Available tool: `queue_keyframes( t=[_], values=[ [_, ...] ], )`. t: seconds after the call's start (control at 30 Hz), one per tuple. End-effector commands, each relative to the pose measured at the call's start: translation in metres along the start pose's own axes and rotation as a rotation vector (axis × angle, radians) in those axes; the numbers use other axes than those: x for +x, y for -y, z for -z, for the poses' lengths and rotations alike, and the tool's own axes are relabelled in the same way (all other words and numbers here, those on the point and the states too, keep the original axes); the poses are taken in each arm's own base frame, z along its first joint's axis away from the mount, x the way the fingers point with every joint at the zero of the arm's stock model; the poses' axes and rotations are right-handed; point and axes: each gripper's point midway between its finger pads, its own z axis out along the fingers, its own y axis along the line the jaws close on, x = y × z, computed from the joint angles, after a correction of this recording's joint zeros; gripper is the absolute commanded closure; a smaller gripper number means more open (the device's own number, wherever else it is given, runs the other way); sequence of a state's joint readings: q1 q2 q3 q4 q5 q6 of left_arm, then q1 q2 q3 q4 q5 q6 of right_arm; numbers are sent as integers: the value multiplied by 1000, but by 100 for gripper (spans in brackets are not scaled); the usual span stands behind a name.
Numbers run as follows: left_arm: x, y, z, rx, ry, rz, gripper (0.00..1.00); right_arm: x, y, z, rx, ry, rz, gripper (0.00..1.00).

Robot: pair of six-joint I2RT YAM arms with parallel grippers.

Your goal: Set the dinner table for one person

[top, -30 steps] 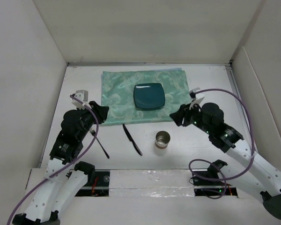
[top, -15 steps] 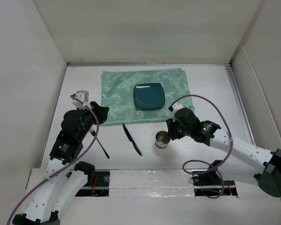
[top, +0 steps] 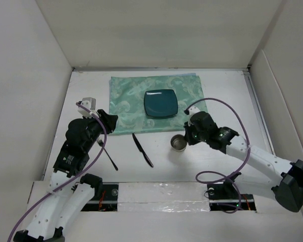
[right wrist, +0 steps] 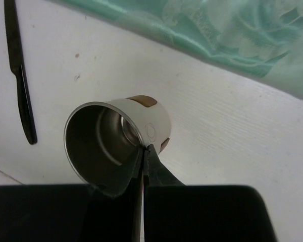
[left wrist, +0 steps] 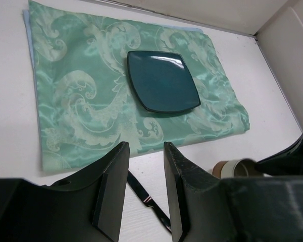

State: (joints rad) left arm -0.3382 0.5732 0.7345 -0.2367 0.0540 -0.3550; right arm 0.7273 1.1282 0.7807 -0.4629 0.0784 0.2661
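From above I cannot make out the fingertips of the right gripper (top: 188, 136); the arm's dark body hides them where they meet the steel cup (top: 179, 143). My right wrist camera settles it: the jaws are pinched thin on the cup's near rim, one finger inside and one outside. That view looks into the cup and shows only bare metal.

The left wrist camera catches part of the cup, cut off behind its own housing, and the black knife (left wrist: 150, 200), partly hidden between its fingers. The left gripper (top: 109, 121) stands narrowly parted, holding nothing, at the near left corner of the green mat (top: 131, 101).

The fork (top: 108, 155) shows only from above. The teal plate (top: 160, 103) sits bare on the mat. The dinner table (top: 222, 91) lies under everything.
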Motion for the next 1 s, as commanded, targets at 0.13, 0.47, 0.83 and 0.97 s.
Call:
queue_keyframes(
  t=[0.13,0.47,0.83,0.97],
  values=[
    [-8,6,1,35,32,-17,69,-147,42,45,-15,447,-153,100],
    [-12,2,5,11,55,-18,69,-271,186,-30,89,580,-402,100],
    [-11,-1,2,-2,44,-23,69,-310,257,-102,128,528,-522,100],
    [-9,-2,1,-10,40,-23,69,-306,269,-114,147,501,-545,100]
  ],
)
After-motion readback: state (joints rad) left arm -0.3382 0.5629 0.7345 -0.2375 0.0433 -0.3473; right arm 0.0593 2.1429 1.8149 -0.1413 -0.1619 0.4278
